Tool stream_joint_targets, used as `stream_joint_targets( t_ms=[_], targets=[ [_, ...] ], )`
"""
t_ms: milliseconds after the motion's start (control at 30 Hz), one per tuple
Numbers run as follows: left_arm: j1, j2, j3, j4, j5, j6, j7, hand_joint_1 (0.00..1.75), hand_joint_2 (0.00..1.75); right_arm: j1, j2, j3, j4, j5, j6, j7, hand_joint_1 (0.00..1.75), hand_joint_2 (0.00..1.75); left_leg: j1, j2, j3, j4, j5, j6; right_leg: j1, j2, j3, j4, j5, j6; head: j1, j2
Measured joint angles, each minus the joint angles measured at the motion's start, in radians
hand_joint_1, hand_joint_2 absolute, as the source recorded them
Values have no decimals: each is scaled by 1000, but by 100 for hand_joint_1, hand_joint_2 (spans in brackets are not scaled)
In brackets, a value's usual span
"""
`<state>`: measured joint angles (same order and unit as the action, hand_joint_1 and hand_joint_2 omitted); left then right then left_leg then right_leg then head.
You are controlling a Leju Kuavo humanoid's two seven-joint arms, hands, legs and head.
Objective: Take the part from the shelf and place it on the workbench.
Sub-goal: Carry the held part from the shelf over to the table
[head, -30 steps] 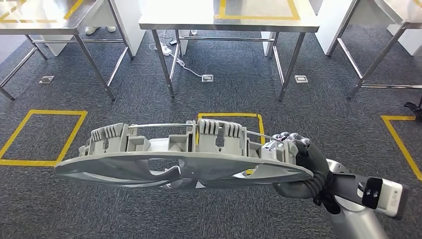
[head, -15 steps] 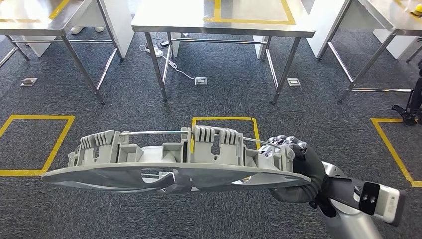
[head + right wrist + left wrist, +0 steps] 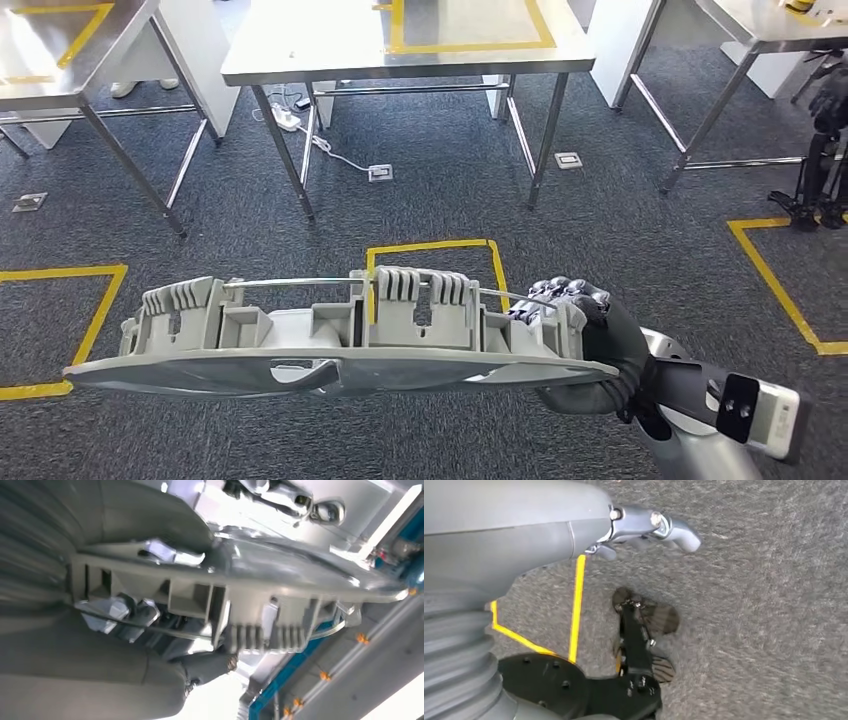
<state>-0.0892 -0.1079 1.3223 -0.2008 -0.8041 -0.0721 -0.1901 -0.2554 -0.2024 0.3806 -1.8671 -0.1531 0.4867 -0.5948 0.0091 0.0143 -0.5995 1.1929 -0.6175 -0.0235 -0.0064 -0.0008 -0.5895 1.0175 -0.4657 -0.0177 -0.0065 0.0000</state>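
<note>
Right hand: I see my right hand (image 3: 585, 340) low in the head view, fingers (image 3: 560, 293) curled over one end of the part, gripping it. In the right wrist view the hand (image 3: 125, 615) clasps the ribbed edge of the same part.
Part: the grey moulded part (image 3: 340, 340) is a long, flat panel with ribbed blocks and a thin rod along its upper side. I carry it roughly level in the air above the carpet, stretching from my right hand across toward my left side. It touches nothing else. The right wrist view shows it (image 3: 240, 605) close up.
Left hand: the left wrist view looks down at the carpet, with the left hand (image 3: 644, 527) hanging free. It holds nothing; I cannot tell how far its fingers are apart.
Floor: dark grey carpet (image 3: 620, 230) with yellow tape squares; one square (image 3: 435, 260) lies just beyond the part, another (image 3: 60, 320) to the left, a third (image 3: 790, 280) to the right.
Workbench: a steel workbench (image 3: 300, 50) with a yellow tape outline on its top stands straight ahead, well apart from the part.
Neighbouring tables: a steel table (image 3: 60, 60) stands at far left, another (image 3: 760, 25) at far right.
</note>
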Motion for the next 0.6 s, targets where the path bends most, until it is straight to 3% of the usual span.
stream_joint_targets(
  t_ms=[33, 67, 100, 133, 200, 233, 267, 400, 467, 533, 567, 600],
  targets=[
    [1, 0, 0, 0, 0, 0, 0, 0, 175, 1, 3, 0, 0, 1, 0, 2, 175, 175, 1, -3, -43, 68, -21, -2, 0, 5, 4, 0, -5, -2, -2, 0],
    [3, 1, 0, 0, 0, 0, 0, 0, 175, 3, 5, 1, 0, 2, 0, 5, 175, 175, 1, -4, -76, 112, -23, -3, 1, 11, 10, 0, -10, -1, -2, 0],
    [4, 1, 0, 0, -1, 0, 0, 0, 175, 5, 6, 1, 0, 4, 0, 8, 175, 175, 1, -5, -92, 118, -4, -3, 1, 16, 17, 0, -15, -1, -3, 0],
    [5, 1, 0, 0, -1, 0, 1, 0, 175, 6, 7, 1, 0, 7, 0, 12, 175, 175, 1, -5, -89, 85, 36, -2, 1, 21, 25, 1, -21, 1, -4, 0],
    [5, 3, 0, 0, -2, 0, 1, 0, 175, 7, 9, 1, 0, 14, -2, 17, 175, 175, 0, -9, -45, -51, 129, 4, 2, 28, 43, 2, -36, 8, -6, 0],
    [4, 3, 0, 0, -2, 0, 1, 0, 175, 6, 10, 1, 0, 16, -2, 19, 175, 175, 0, -12, -25, -108, 156, 8, 3, 31, 47, 4, -43, 13, -7, 0],
    [4, 3, 0, 0, -2, 0, 1, 0, 175, 6, 10, 1, 0, 17, -3, 21, 175, 175, -1, -15, -12, -144, 167, 12, 5, 33, 48, 5, -47, 18, -7, 0],
    [3, 3, 0, 0, -5, 0, 1, 0, 175, 6, 10, -1, -2, 18, -4, 24, 175, 175, -2, -17, -2, -162, 157, 39, 3, 30, 48, 11, -60, 44, -5, 0],
    [2, 3, 0, 0, -9, 0, 1, 0, 175, 4, 10, -1, -3, 17, -6, 23, 175, 175, 2, -15, 9, -167, 152, 52, 1, 19, 13, 89, -95, 55, 0, 0],
    [1, 3, 0, 0, -13, 0, 1, 0, 175, 6, 10, -1, -4, 17, -8, 23, 175, 175, 2, -14, 15, -167, 143, 57, -2, 14, -67, 224, -144, 63, 5, 0],
    [2, 4, 0, 0, -14, 0, 2, 0, 175, 8, 10, -1, -4, 18, -8, 23, 175, 175, 1, -13, 19, -167, 139, 57, -3, 13, -104, 275, -153, 65, 6, 0],
    [2, 4, 0, 0, -14, 0, 2, 0, 175, 11, 10, -1, -4, 19, -9, 23, 175, 175, 1, -13, 24, -166, 134, 57, -3, 13, -125, 291, -141, 65, 7, 0]
  ],
)
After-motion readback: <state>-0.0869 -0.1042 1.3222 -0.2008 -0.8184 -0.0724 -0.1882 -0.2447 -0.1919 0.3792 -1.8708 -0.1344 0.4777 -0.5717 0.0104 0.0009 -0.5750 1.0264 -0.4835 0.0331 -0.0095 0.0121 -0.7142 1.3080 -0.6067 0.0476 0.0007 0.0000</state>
